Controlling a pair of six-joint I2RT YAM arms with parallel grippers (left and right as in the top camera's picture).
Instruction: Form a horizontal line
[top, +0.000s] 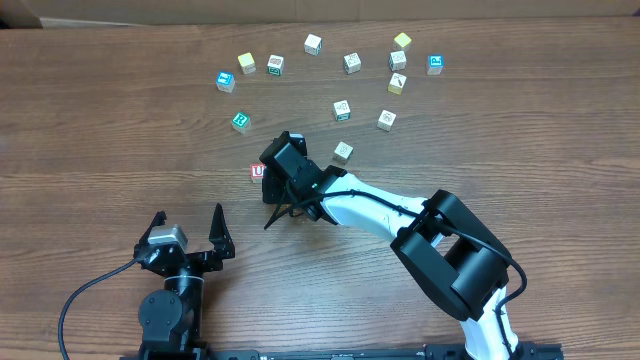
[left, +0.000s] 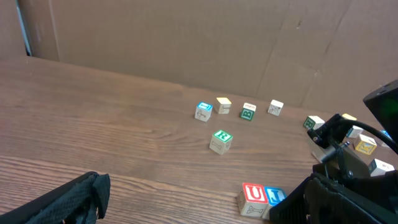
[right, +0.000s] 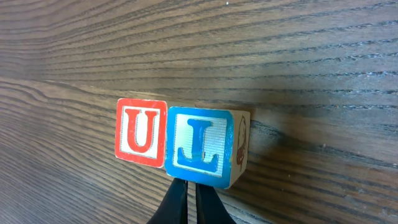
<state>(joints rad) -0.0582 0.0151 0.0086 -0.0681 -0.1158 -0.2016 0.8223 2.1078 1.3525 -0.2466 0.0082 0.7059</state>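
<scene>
Sitting at the lower left of the overhead view, the left claw (top: 188, 214) points up the frame. Its two fingers are spread wide and hold nothing. The left arm (top: 165, 310) is folded up small right under it, at the bottom edge. In the left wrist view, one of its dark fingers (left: 65, 199) shows in the lower left corner.

A bit to the right and higher up, the green R cube (top: 240, 121) sits by itself, well apart from the row.

The row (right: 166, 140) lies just left of the middle of the table (top: 560, 150). It is two cubes, the red U cube (right: 141, 132) on the left and the blue T cube (right: 198, 146) on the right. They touch side to side. From above only the red one shows.

The right arm (top: 370, 205) comes in from the lower right corner, bends once, and stretches long and low toward the middle. The right claw (right: 186, 193) is clenched tight with nothing in it. Its tip sits just below the blue T cube, and I cannot tell if it touches.

Loose cubes (top: 351, 62) lie scattered across the top middle.
</scene>
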